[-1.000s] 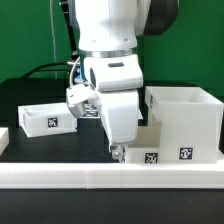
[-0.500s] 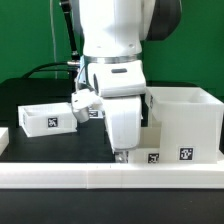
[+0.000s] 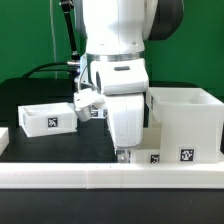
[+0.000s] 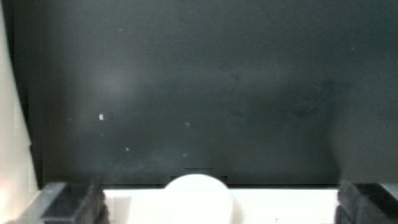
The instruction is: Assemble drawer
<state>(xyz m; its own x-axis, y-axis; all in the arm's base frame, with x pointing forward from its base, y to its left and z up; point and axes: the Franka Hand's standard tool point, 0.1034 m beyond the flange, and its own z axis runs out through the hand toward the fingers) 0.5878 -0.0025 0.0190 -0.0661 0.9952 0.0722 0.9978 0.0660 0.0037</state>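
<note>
Tall white plastic cube-like housing sits on the black table. Just beside its front lies a shallow white plastic tray. The gripper hangs low, jaws spread astride the tray's round white knob. Probably the pushing step: next, keep pushing the tray into the housing. Arm upright, wrist pointing down.
</note>
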